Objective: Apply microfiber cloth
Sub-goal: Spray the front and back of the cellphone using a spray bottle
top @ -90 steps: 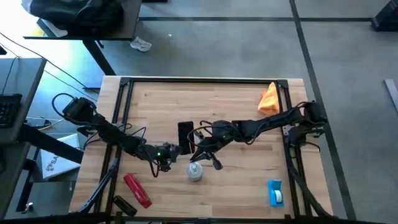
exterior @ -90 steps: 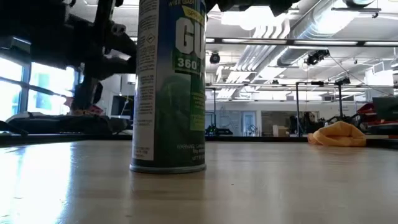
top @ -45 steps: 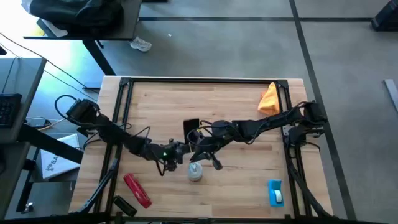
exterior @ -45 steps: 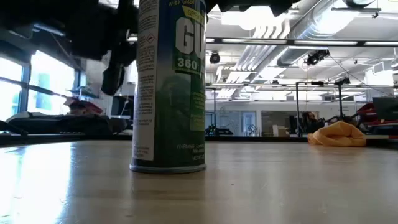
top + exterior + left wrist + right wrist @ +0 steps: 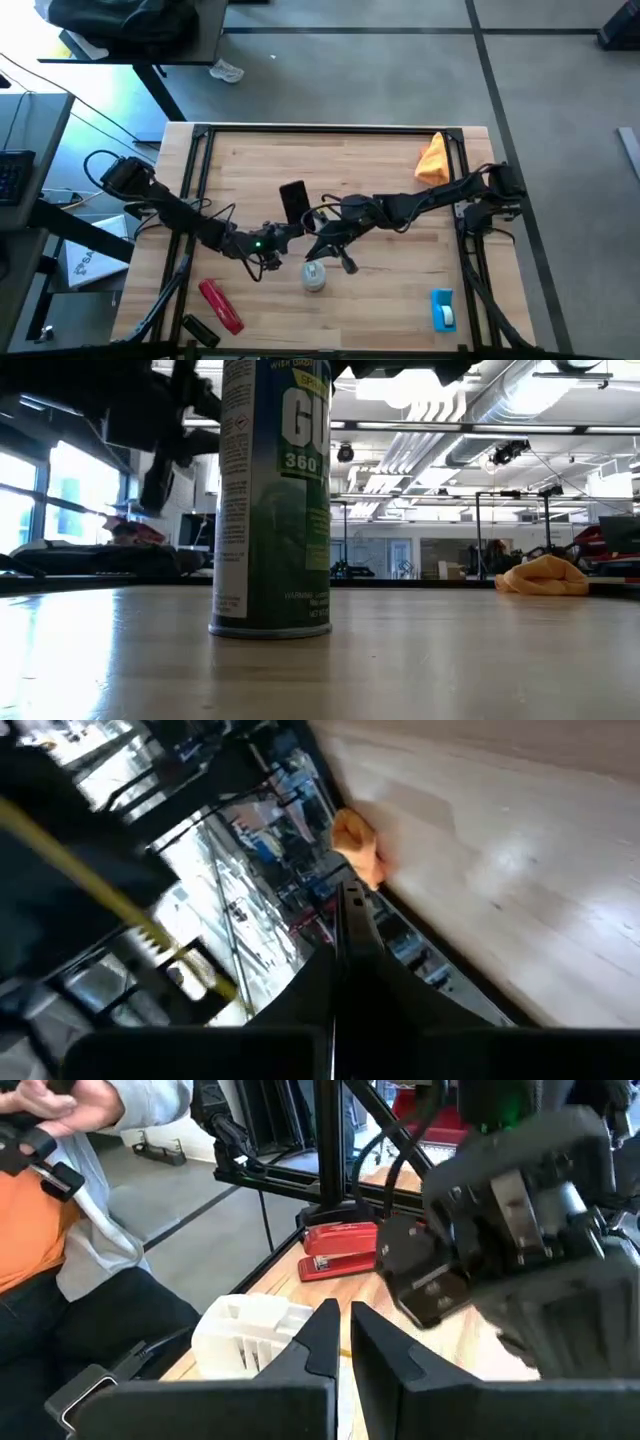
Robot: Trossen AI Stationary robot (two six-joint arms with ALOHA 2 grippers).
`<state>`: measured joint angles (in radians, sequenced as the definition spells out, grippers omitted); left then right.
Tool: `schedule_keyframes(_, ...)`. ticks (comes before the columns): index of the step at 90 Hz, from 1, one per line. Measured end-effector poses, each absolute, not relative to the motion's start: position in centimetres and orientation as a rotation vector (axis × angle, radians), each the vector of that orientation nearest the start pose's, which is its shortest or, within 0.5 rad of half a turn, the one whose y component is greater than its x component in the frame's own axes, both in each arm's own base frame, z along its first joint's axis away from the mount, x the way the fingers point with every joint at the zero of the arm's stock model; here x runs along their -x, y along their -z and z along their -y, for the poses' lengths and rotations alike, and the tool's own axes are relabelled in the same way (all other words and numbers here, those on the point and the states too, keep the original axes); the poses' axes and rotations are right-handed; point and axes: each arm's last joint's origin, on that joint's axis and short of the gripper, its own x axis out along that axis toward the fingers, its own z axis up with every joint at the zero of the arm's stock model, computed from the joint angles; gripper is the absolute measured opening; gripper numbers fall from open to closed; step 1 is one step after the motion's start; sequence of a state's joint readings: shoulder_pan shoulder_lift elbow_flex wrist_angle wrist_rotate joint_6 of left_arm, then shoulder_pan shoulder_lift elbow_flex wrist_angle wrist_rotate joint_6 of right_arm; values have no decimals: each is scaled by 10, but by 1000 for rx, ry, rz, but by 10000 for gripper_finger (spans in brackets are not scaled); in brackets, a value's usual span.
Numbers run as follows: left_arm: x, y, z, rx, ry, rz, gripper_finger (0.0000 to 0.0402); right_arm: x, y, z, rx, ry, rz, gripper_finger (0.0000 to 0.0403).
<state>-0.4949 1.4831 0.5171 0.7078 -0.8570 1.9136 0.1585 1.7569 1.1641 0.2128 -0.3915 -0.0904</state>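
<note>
The orange microfiber cloth (image 5: 433,160) lies bunched on the table's far right, by the frame rail, and also shows in the low view (image 5: 545,575) and the left wrist view (image 5: 355,845). No gripper is near it. Near the table's middle, my left gripper (image 5: 283,232) is shut on a flat black slab (image 5: 293,201). Just to the right, my right gripper (image 5: 318,258) hovers shut over a green spray can (image 5: 270,500) that stands upright on its base. My left gripper pinches the black slab by its near end (image 5: 290,222) between its two fingers, coming level from the table's left. The slab reaches toward the far edge and is lifted clear of the table. My right gripper's shut fingers (image 5: 325,1330) stand beside the can's white cap (image 5: 250,1335); I cannot tell whether they touch it.
A red stapler (image 5: 220,305) lies near the front left, with a small black thing (image 5: 198,330) beside it. A blue-and-white item (image 5: 443,310) lies at the front right. A person in an orange top (image 5: 40,1220) sits beyond the table's front edge.
My left gripper swung a little toward the table's right edge and then back left, carrying the black slab with it. The slab now sits slightly nearer the far edge. The can, the cloth and my right gripper have kept still.
</note>
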Motion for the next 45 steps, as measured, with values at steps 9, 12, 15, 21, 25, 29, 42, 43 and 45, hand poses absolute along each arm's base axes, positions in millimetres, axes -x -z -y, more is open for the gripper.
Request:
schedule_keyframes(9,-239,-180,116,-2025,-48,-449,14,-387,-241,-73,40,-552,-359,0)
schedule_keyframes(12,-237,-180,119,-2019,-41,-436,14,-387,-241,-73,41,-547,-359,0)
schedule_keyframes(15,-235,-179,121,-2010,-27,-418,14,-387,-241,-73,42,-544,-359,0)
schedule_keyframes(21,-232,-174,122,-2000,15,-393,14,-387,-241,-73,43,-539,-358,0)
schedule_keyframes(25,-233,-172,121,-1986,33,-392,14,-387,-241,-72,45,-530,-358,0)
schedule_keyframes(29,-235,-171,116,-1968,35,-398,14,-387,-241,-72,46,-525,-358,0)
schedule_keyframes(42,-245,-174,93,-1935,-72,-479,14,-387,-241,-72,46,-523,-358,0)
schedule_keyframes(43,-245,-175,91,-1931,-83,-480,14,-387,-241,-73,46,-524,-358,0)
schedule_keyframes(45,-247,-177,88,-1922,-103,-481,14,-387,-241,-73,47,-524,-358,0)
